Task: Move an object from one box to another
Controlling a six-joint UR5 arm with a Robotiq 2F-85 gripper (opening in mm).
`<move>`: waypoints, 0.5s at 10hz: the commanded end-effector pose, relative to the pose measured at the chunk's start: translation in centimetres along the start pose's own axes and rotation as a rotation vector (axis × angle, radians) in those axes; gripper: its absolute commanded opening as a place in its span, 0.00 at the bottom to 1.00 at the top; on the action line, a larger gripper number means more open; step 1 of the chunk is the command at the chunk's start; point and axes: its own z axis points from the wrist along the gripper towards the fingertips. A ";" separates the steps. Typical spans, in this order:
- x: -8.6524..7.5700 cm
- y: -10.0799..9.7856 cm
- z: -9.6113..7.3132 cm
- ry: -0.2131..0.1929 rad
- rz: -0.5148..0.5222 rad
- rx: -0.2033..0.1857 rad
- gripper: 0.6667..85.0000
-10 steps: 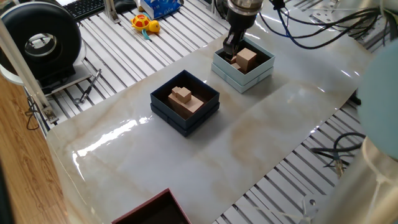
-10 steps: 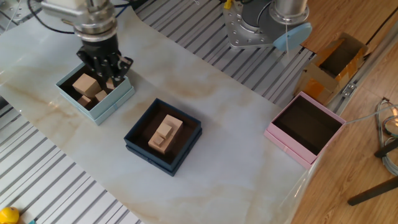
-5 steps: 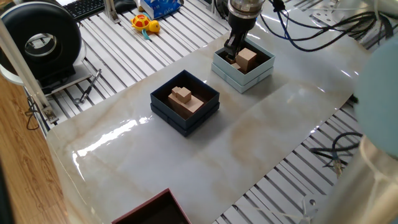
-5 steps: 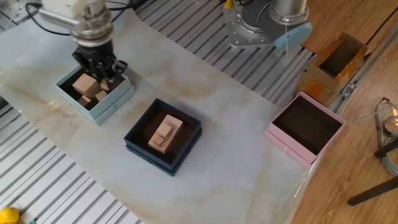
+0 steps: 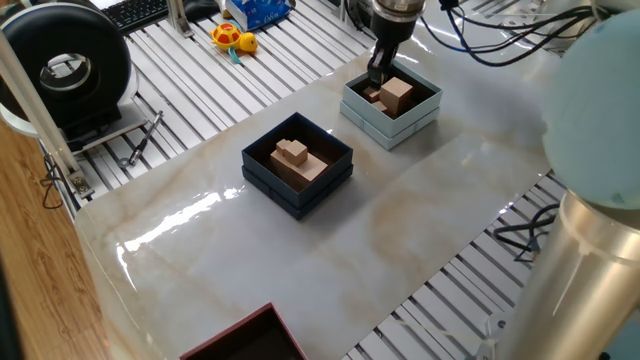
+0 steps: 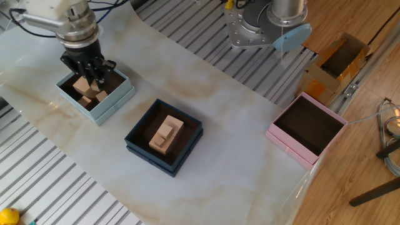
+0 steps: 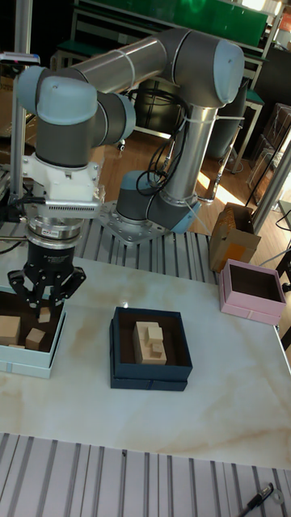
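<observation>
Taking the dark navy box (image 6: 164,137) at the middle of the bench (image 6: 237,156) as the landmark, it holds only a stepped wooden block (image 6: 165,134). Beyond it the pale blue-grey box (image 6: 95,94) holds a big tan cube (image 7: 9,328) and some small wooden blocks (image 7: 35,338). Above that far box hangs the end effector (image 7: 48,304), its fingers (image 7: 67,294) spread apart and holding nothing.
</observation>
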 end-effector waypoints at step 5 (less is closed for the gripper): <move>1.1 -6.0 1.1 -0.063 0.018 -0.051 0.01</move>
